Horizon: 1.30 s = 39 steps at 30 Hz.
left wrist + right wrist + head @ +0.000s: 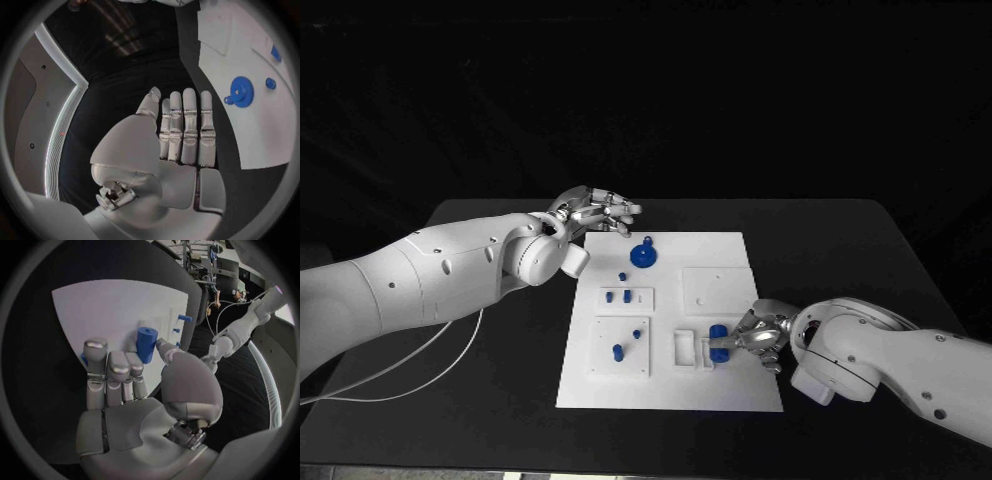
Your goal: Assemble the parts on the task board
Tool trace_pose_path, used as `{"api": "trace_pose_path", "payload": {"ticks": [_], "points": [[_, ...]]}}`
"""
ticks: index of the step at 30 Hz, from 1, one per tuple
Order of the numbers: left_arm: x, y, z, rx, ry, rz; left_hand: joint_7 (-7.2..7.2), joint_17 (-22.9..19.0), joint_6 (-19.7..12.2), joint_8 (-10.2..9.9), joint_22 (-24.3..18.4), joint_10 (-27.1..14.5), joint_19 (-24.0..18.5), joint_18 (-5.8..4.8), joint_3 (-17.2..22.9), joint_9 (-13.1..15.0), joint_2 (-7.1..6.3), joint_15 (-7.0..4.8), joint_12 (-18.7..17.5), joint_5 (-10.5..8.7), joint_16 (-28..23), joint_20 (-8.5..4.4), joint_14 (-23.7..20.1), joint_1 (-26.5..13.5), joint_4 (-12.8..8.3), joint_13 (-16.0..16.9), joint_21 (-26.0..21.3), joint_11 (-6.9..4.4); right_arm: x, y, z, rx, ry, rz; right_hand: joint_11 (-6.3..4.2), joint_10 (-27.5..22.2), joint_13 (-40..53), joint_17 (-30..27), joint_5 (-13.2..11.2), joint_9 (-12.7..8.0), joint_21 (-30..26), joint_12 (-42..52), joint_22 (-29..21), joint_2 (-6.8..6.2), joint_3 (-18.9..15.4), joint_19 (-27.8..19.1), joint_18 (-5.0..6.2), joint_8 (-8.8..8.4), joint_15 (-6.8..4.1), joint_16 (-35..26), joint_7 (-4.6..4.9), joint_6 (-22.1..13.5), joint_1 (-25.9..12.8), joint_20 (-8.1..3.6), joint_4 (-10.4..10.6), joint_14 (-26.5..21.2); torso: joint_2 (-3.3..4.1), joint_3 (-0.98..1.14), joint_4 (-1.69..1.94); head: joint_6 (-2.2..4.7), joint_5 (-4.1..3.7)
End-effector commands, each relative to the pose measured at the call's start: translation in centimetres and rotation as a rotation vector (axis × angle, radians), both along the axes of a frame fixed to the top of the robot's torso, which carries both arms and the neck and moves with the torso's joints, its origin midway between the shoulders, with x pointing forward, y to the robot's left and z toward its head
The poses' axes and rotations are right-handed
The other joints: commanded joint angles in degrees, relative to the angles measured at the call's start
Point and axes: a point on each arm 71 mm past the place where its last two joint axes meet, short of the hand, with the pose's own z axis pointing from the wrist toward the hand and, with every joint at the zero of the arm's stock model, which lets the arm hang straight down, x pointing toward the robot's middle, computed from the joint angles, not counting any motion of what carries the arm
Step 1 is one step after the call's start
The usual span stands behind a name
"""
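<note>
The white task board [733, 385] lies in the middle of the black table. My right hand [756, 340] is over the board's near right part and holds a blue cylinder [718, 334] between thumb and fingers; the right wrist view shows the cylinder [145, 343] at my thumb tip above the board [112, 305]. My left hand [596, 213] hovers at the board's far left corner, fingers straight and side by side [184, 127], holding nothing. A blue gear [643, 256] [240, 91] lies on the board close to it, with a small blue knob [270, 83] beside it.
Short blue pegs stand in two white blocks on the board's left side [627, 295] [617, 352]. A raised white square [711, 287] and a white bracket [685, 348] sit toward the right. A white cable [430, 365] trails over the table's left part.
</note>
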Motion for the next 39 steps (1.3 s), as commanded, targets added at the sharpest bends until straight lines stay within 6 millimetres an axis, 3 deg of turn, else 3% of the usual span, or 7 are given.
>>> {"api": "trace_pose_path", "payload": {"ticks": [1,8,19,22,33,39], "points": [[0.0,-0.3,0.1,-0.014,-0.004,-0.007,0.06,-0.08,-0.07,-0.33,-0.13,-0.26,0.26,-0.84,-0.39,-0.07,0.18,-0.12,0.38,0.13,0.2,0.0,-0.35,0.24,0.09,-0.05,0.23,0.04,-0.4,-0.3,-1.1,-0.046,0.023,-0.025,-0.01,0.34,0.21,0.18,-0.12,-3.75,0.37,0.19,4.18,0.28,0.19,3.18,-0.07,-0.21,0.02,0.39,0.5,-0.14,1.62,0.27,-1.45,0.51,0.0,-0.03,0.03,-0.03,0.14],[0.0,-0.5,0.1,-0.014,-0.003,-0.008,0.16,-0.09,-0.21,-0.43,-0.2,-0.27,0.29,-0.84,-0.42,-0.11,0.11,-0.12,0.39,0.19,0.21,-0.01,-0.34,0.31,0.04,-0.05,0.24,0.06,-0.6,-0.1,-1.7,-0.059,0.032,-0.033,-0.02,0.46,0.72,0.45,-0.1,-4.2,0.58,0.5,4.25,1.3,0.27,3.15,-0.14,-0.15,0.03,0.54,0.44,0.4,2.84,0.27,-3.85,0.51,-0.05,-0.12,-0.1,-0.05,0.5],[0.0,-0.5,0.1,-0.013,0.001,-0.011,0.16,-0.09,-0.21,-0.43,-0.2,-0.27,0.29,-0.84,-0.42,-0.11,0.11,-0.12,0.39,0.19,0.21,-0.01,-0.34,0.31,0.04,-0.05,0.24,0.06,-0.6,-0.1,-1.8,-0.055,0.017,-0.056,-0.36,0.71,1.03,0.39,0.61,-4.28,0.91,0.65,4.29,3.55,1.95,3.11,-0.18,-0.22,-0.11,0.79,-0.12,2.54,2.74,0.28,-9.39,0.58,0.01,0.03,-0.05,0.01,0.75],[0.0,-0.5,0.1,-0.013,0.002,-0.011,0.16,-0.09,-0.21,-0.43,-0.2,-0.27,0.29,-0.84,-0.42,-0.11,0.11,-0.12,0.39,0.19,0.21,-0.01,-0.34,0.31,0.04,-0.05,0.24,0.06,-0.7,-0.1,-1.6,-0.042,0.008,-0.064,-0.59,0.93,1.12,0.39,1.8,-4.24,1.11,0.79,4.35,3.91,2.16,3.15,-0.24,-0.26,-0.25,0.88,-0.43,3.45,2.58,0.16,-9.63,0.59,0.02,0.08,-0.09,-0.01,0.81],[0.0,-0.4,0.0,-0.011,0.004,-0.01,0.13,-0.15,-0.1,-0.58,-0.64,-0.34,0.34,-0.84,-0.54,-0.2,0.13,-0.11,0.42,0.28,0.26,0.0,-0.4,0.4,0.02,-0.06,0.28,0.07,-0.9,0.2,0.1,0.021,-0.028,-0.097,-0.93,1.12,0.85,0.09,1.51,-4.59,1.19,0.46,4.33,3.8,2.2,3.14,-0.43,-0.24,-0.51,0.75,-0.99,5.16,1.71,-0.11,-8.29,0.55,0.0,0.07,-0.1,-0.05,0.99],[0.1,-0.4,0.0,-0.011,0.005,-0.011,0.13,-0.15,-0.1,-0.58,-0.64,-0.34,0.34,-0.84,-0.54,-0.2,0.13,-0.11,0.42,0.28,0.26,0.0,-0.4,0.4,0.02,-0.06,0.28,0.07,-1.2,0.8,1.0,0.051,-0.022,-0.085,-1.03,1.21,0.77,0.07,4.32,-5.13,1.27,0.3,4.35,3.24,0.09,3.13,-0.51,-0.23,-0.58,0.81,-1.13,5.79,1.63,-0.19,-6.98,0.53,-0.02,0.0,-0.06,0.0,1.06]]}}
